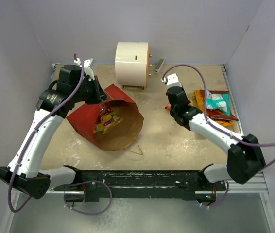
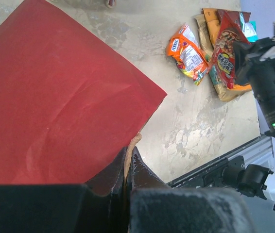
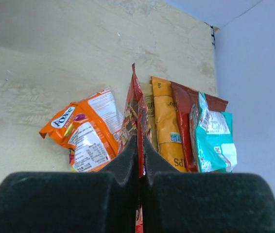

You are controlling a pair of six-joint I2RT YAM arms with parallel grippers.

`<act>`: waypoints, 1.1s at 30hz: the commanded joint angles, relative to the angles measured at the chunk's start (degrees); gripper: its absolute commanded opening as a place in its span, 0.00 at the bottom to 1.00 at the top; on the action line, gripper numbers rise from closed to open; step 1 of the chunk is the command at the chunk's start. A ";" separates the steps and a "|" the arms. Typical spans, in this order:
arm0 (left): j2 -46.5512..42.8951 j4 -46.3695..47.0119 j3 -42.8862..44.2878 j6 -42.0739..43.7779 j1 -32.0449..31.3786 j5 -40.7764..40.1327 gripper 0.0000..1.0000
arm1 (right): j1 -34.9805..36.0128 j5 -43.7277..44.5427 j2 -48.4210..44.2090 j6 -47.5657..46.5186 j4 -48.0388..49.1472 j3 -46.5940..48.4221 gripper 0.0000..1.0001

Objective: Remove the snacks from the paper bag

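**A:** Bag first. Where is it?

**B:** The paper bag [image 1: 85, 119] lies on its side left of centre on the table [image 1: 166, 141]. Its mouth opens toward the near right, with the brown inside showing. One yellow-and-red packet [image 1: 107, 121] sits just inside the mouth, not out yet.

**A:** Left gripper?

**B:** The left gripper [image 2: 129, 158] is clamped on the bag's upper rim, right at the twine handle [image 2: 135, 141]. It looks like it is propping the mouth open.

**A:** Right one?

**B:** The right gripper [image 3: 138, 148] is pinched shut on the edge of a red chip bag [image 3: 133, 109], over at the pile on the right side. I can't tell if that bag touches the table.
- An orange packet [image 3: 81, 133] lies just left of it.
- To its right come a yellow-orange chip bag [image 3: 164, 121], a dark red packet [image 3: 183, 109] and a teal packet [image 3: 215, 141], the teal one nearest the right wall.
- A white cylinder [image 1: 131, 58] stands at the far side and isn't involved.

**A:** Step?

**B:** My read is drop-off: the red chip bag is being added to the pile. Most snacks are out, and one is visible in the bag.

**A:** Next move?

**B:** Probably open the right fingers to let go of the red bag, then swing left to the bag's mouth. It needs a low, shallow reach to pinch the packet by an edge without catching the paper. The foil looks slippery, so take a firm bite. The left arm needs to hold the rim up, or the mouth may sag shut.
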 commanded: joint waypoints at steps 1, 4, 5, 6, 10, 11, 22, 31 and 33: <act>0.18 0.78 3.52 1.42 0.23 0.38 0.00 | -0.08 5.10 5.20 -5.26 2.78 3.46 0.00; 0.22 0.13 3.96 1.87 0.27 0.50 0.00 | -0.17 6.21 10.63 -6.50 3.61 6.27 0.00; 0.11 -0.12 3.96 1.96 0.26 0.51 0.00 | -0.12 4.85 11.92 -5.61 2.67 7.00 0.00; -0.01 -0.38 4.00 2.10 0.23 0.50 0.00 | -0.14 3.43 13.11 -4.14 0.59 7.85 0.00; -0.73 -1.38 3.93 2.44 0.25 0.09 0.00 | -0.14 0.72 18.44 2.92 -5.49 10.71 0.00; -1.03 -1.52 3.80 2.43 0.24 -0.05 0.00 | -0.19 0.21 19.88 3.96 -6.37 10.97 0.00; -2.83 -2.26 2.49 2.08 0.26 -0.44 0.00 | -1.99 -11.29 26.43 19.49 -10.20 11.79 0.00; -2.21 -2.31 2.99 1.95 0.23 0.54 0.00 | -4.39 -10.35 23.77 22.75 -8.22 8.64 0.00; -2.48 -2.24 2.74 1.77 0.27 0.73 0.00 | -4.85 -9.43 22.71 21.51 -7.74 7.83 0.00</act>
